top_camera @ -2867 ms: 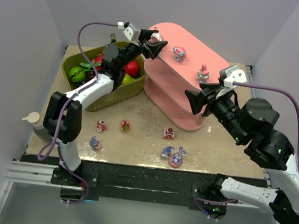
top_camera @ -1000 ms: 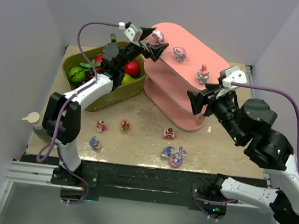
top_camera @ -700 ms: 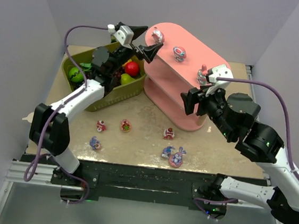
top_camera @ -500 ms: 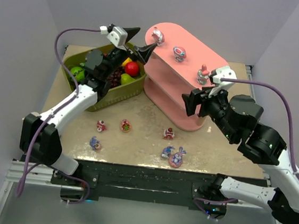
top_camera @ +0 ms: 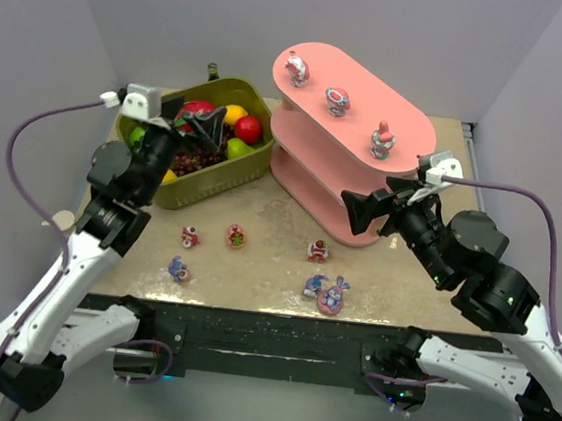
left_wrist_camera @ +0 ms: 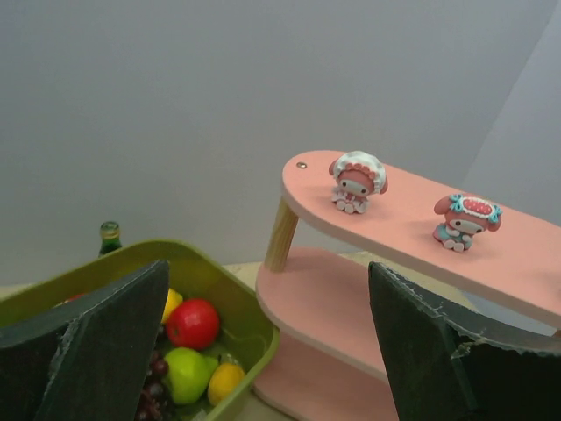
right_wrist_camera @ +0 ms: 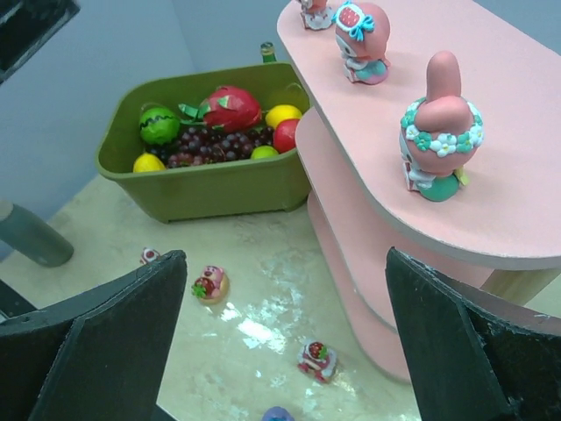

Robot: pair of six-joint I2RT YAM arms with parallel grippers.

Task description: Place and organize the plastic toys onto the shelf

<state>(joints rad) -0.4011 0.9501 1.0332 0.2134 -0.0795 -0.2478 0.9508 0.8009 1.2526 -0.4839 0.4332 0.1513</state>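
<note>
three small glossy plastic figurines (top_camera: 337,100) stand on top board of pink three-tier oval shelf (top_camera: 410,134), far right. six more scattered on tabletop (top_camera: 280,219), near side. left tool (top_camera: 197,129), right tool (top_camera: 374,202): fingers spread apart, empty.

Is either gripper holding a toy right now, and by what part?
Nothing is held. The left gripper and the right gripper both stand open and empty.
</note>
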